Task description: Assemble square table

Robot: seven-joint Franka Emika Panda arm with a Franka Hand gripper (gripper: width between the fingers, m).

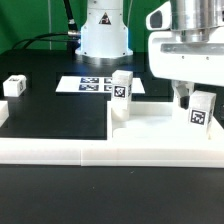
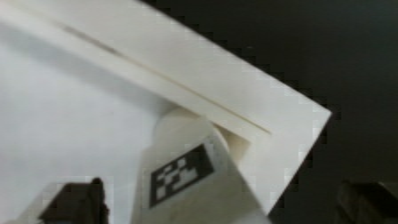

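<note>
1. Square tabletop point(image 1: 160, 122) lies flat on the black table point(image 1: 50, 110), just behind the long border rail point(image 1: 60, 152).
2. Corner leg point(image 1: 122, 90) stands upright at the tabletop's corner on the exterior view's left, tag facing the camera.
3. Second leg point(image 1: 203, 110) stands on the tabletop's opposite side, tag visible.
4. Gripper point(image 1: 193, 98) hangs over the second leg. Fingers point(image 2: 80, 202) are spread wide, with the leg between them and clear of both in the wrist view.
5. Loose leg point(image 1: 14, 86) sits on the black table, well apart from the tabletop.
6. Marker board point(image 1: 95, 84) lies behind the tabletop, before the robot base point(image 1: 105, 35).
</note>
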